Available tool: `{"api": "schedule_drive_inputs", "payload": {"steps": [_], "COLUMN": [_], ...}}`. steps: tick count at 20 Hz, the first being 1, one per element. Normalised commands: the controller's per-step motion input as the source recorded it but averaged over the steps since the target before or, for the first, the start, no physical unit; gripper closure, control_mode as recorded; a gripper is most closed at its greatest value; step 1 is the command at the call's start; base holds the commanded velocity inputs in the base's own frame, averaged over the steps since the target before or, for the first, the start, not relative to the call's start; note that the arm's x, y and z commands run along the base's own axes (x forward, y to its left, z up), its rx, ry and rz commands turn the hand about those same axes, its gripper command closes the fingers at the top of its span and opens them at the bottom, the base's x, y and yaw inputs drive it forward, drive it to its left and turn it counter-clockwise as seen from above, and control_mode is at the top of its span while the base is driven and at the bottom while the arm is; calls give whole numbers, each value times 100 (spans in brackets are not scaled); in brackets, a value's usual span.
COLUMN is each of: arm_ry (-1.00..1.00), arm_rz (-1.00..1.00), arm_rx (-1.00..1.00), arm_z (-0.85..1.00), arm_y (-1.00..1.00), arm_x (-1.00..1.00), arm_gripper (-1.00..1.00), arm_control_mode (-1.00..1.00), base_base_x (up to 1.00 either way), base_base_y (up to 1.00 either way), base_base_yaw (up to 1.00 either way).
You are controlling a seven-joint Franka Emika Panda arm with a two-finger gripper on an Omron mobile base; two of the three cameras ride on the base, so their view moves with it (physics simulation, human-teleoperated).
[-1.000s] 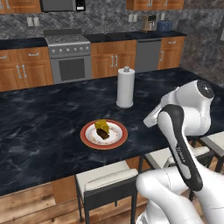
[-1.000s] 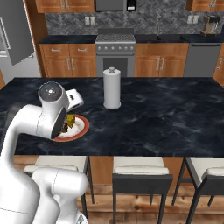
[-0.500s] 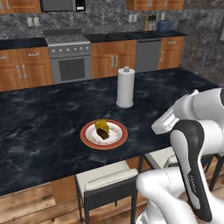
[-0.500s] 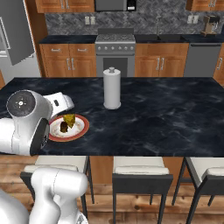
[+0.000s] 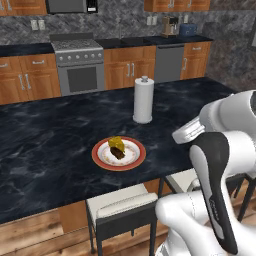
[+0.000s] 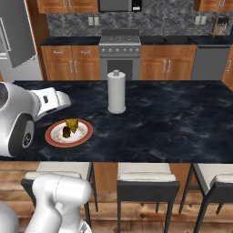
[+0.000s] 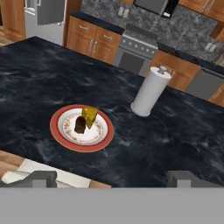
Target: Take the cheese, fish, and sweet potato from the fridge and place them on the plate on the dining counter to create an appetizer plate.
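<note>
The plate [image 5: 100, 162] [image 6: 52, 139] [image 7: 59, 140], white with a red-brown rim, rests on the black dining counter [image 5: 50, 135] [image 6: 173, 118] [image 7: 43, 78] near its front edge. On the plate the yellow cheese wedge [image 5: 117, 143] [image 6: 72, 124] [image 7: 90, 116] leans against the dark brown sweet potato [image 5: 118, 152] [image 6: 66, 132] [image 7: 80, 124]. The fish is hidden or out of view. My gripper [image 7: 113, 179] hangs open and empty above the counter's front edge, pulled back from the plate. The grey fridge [image 6: 13, 36] [image 7: 43, 11] stands far off at the left.
A white paper towel roll [image 5: 143, 100] [image 6: 116, 92] [image 7: 150, 92] stands upright behind and to the right of the plate. Cushioned stools [image 5: 122, 205] [image 6: 145, 177] line the counter's near side. A steel stove [image 5: 80, 65] and wooden cabinets run along the back wall.
The arm has folded back and drawn the hand away from above the plate toward the counter's front edge. The jaws stayed open. Plate and food have not moved.
</note>
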Motion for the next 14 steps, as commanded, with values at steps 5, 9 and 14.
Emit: {"api": "schedule_drive_inputs", "payload": {"steps": [5, 9, 14], "arm_ry": [-4, -6, -9], "arm_rz": [-8, -4, -1], "arm_rx": [0, 0, 0], "arm_z": [-6, -25, -20], "arm_y": [0, 0, 0], "arm_x": [1, 14, 9], "arm_gripper": [-100, -100, -100], "arm_control_mode": [-100, -100, -100], "base_base_x": [0, 0, 0], "base_base_y": [0, 0, 0], "base_base_yaw": [0, 0, 0]}}
